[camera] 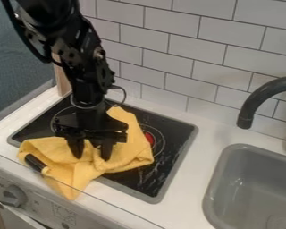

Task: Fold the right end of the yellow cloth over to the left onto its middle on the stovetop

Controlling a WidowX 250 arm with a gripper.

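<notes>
My gripper (91, 156) hangs over the left part of the stovetop, pointing down into a yellow cloth (130, 154). Its two fingers stand apart, their tips at the cloth's folds, so it is open. The crumpled cloth lies across the black stovetop (175, 154), with one corner drooping over the counter's front edge. At the cloth's left side a black handle-like piece (35, 163) pokes out; whatever it belongs to is hidden by the cloth.
To the right is a grey sink (229, 179) with a dark curved faucet (258, 100) above it. White counter (193, 179) separates stove and sink. A tiled wall (169, 58) rises behind. A knob (13, 196) sits on the front panel.
</notes>
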